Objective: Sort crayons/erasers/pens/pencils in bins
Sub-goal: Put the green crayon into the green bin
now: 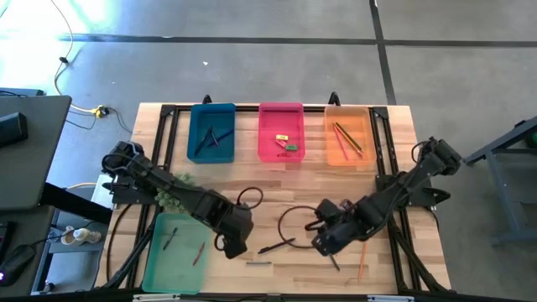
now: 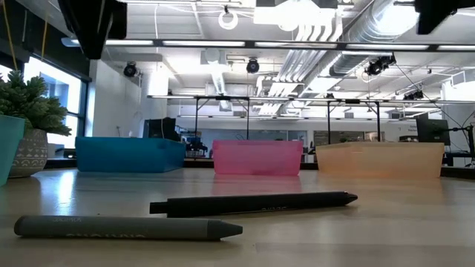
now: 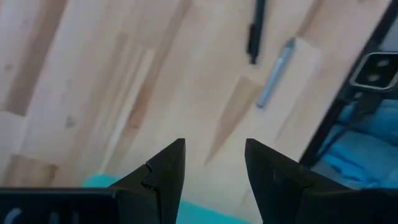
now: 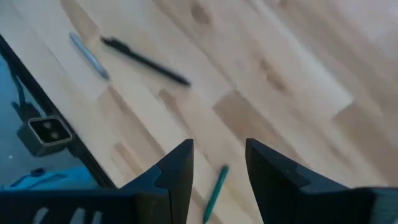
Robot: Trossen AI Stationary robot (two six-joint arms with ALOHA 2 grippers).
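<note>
A black pen (image 1: 277, 246) and a grey crayon (image 1: 258, 262) lie flat on the wooden table near its front edge; both show in the low view, the pen (image 2: 252, 204) behind the crayon (image 2: 126, 226). An orange pencil (image 1: 362, 262) and a green pencil (image 1: 334, 262) lie at the front right. My left gripper (image 1: 235, 243) is open and empty above the table, between the light green bin (image 1: 174, 252) and the pen. My right gripper (image 1: 323, 239) is open and empty, right of the pen, with the green pencil (image 4: 214, 193) just below its fingers.
The blue bin (image 1: 211, 132) with pens, the pink bin (image 1: 280, 132) with erasers and the orange bin (image 1: 347, 134) with pencils stand along the far edge. The green bin holds a red crayon (image 1: 199, 253) and a dark stick. A potted plant (image 1: 172, 189) stands at the left.
</note>
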